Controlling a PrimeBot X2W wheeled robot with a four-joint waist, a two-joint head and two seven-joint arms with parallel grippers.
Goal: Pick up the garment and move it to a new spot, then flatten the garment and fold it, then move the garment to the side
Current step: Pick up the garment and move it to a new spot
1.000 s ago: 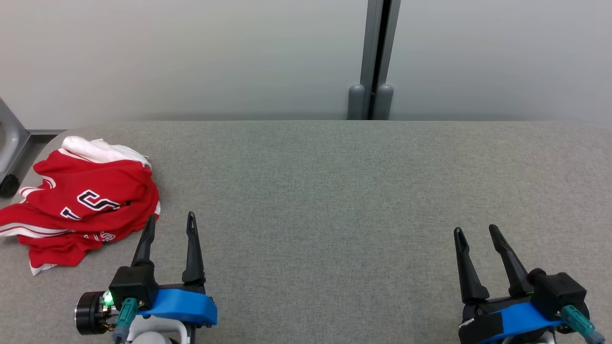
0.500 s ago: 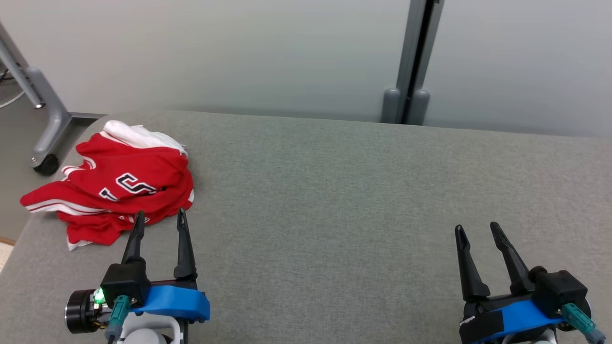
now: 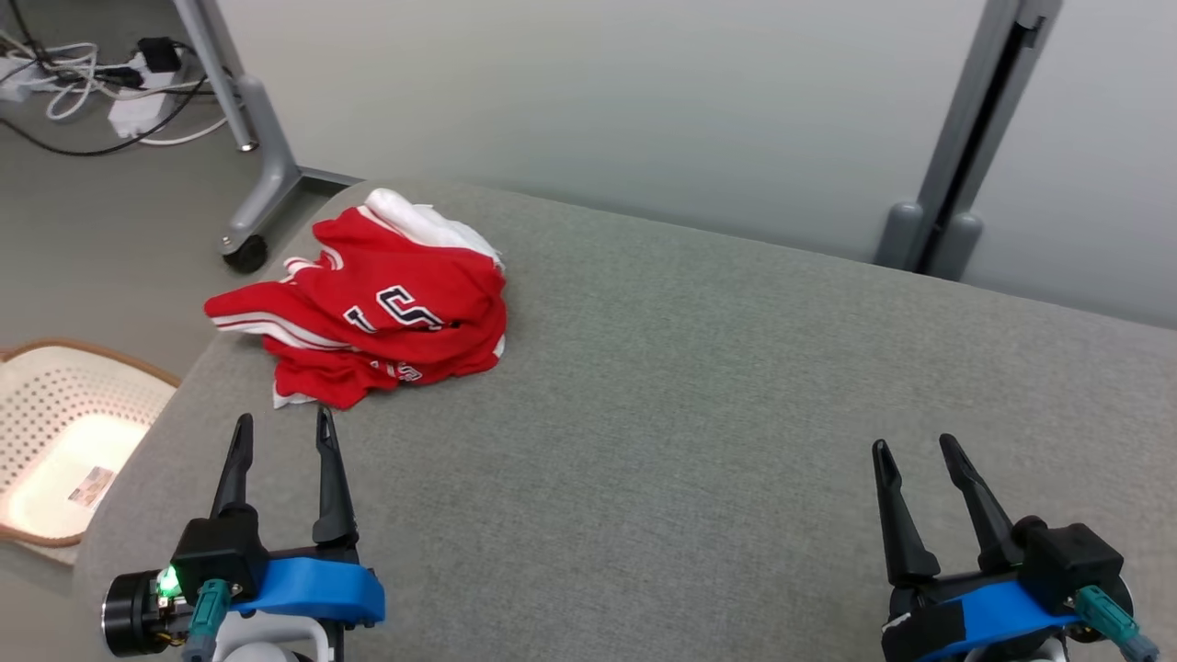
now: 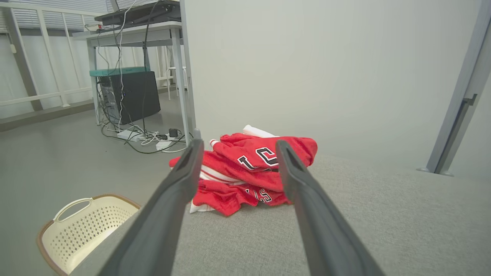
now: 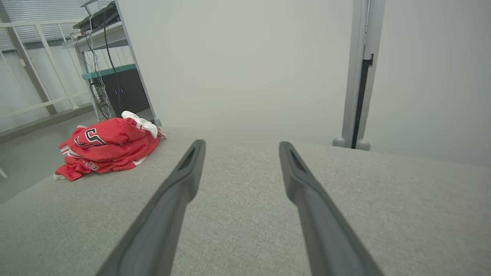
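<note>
At the far left corner of the desk, the crumpled red garment lies untouched. The head view has swung left toward it, bringing a floor basket into sight. The left end effector and right end effector are spread open and empty, and the pickup is apparently about to begin.

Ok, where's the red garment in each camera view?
Head view: garment upper left, near the far left corner of the grey surface.
Left wrist view: garment at centre, framed between the fingers of the left gripper.
Right wrist view: garment at left, well left of the right gripper.
Shared landmark: the grey post behind the surface, on the right in every view.
</note>
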